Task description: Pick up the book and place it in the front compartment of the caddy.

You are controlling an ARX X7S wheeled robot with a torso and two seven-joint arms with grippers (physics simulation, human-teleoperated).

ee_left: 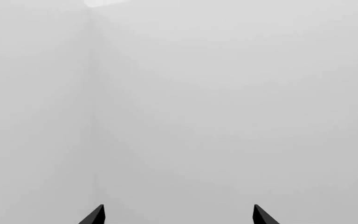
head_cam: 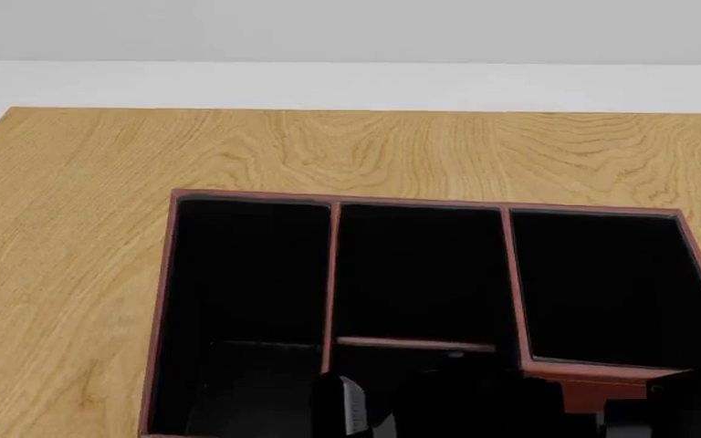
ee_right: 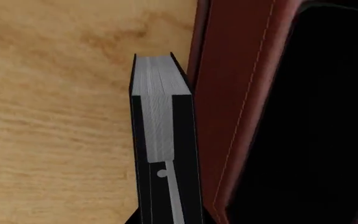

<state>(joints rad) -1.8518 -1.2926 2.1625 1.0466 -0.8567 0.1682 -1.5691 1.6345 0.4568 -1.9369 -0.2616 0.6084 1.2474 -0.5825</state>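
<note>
the book (ee_right: 161, 126) stands on edge, pale pages facing the right wrist camera, just beside the outer wall of the caddy (ee_right: 241, 107) and over the wooden table (ee_right: 48, 116). it looks held upright that way so it can go over the wall and slide down into a narrow cell, spine parallel to the wall. the right gripper itself is not clearly visible: the book runs straight out of the near edge of that view with dark shapes at its foot, so i judge it clamped on the book but cannot tell for certain.

the left gripper (ee_left: 179, 215) shows only two black tips set well apart, unclenched and holding nothing, aimed at blank grey wall.

from the head, the caddy's nearest cells are cut off by the frame and crowded by dark robot parts, so the front compartment is hard to make out and the book cannot be picked out there.
</note>
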